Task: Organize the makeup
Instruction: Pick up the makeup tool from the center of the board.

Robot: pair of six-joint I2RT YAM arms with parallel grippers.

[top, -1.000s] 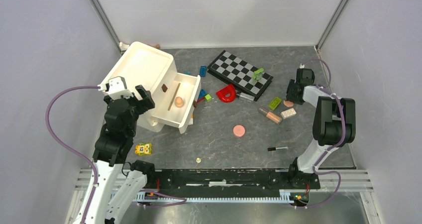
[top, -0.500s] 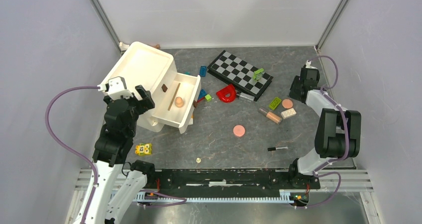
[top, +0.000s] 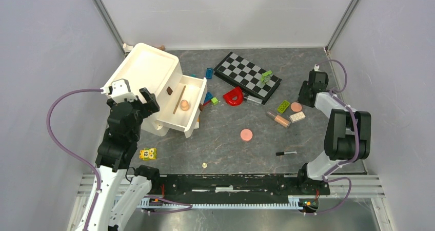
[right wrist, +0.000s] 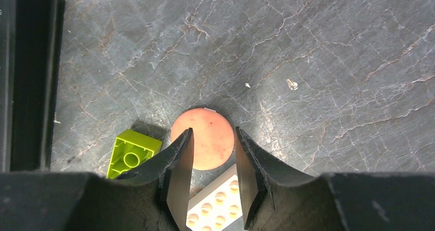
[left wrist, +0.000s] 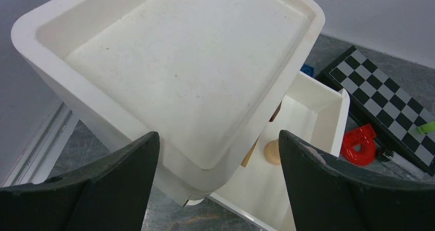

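A round pink disc [right wrist: 204, 138] lies flat on the table, below and between the tips of my right gripper [right wrist: 214, 131], which is open and holds nothing. From above, this disc [top: 296, 107] sits just left of the right gripper [top: 306, 96]. A second pink disc [top: 246, 135] lies mid-table. There is a clear peach-filled tube [top: 278, 119] close by and a thin black pencil [top: 285, 153] nearer the front. My left gripper [left wrist: 218, 138] is wide open above the near corner of the white drawer unit [left wrist: 179, 61], whose drawer [top: 192, 120] is pulled out with a peach round item [top: 184, 105] inside.
A white studded block [right wrist: 218, 203] and a lime brick [right wrist: 131, 153] lie beside the disc. A checkerboard [top: 247, 75], a red piece [top: 233, 96], blue bricks [top: 209, 73] and a yellow toy [top: 147, 153] lie about. Walls close in on both sides.
The right arm's elbow swung right and its gripper drew back a little from the disc, the jaws narrowing slightly. The left arm has not moved.
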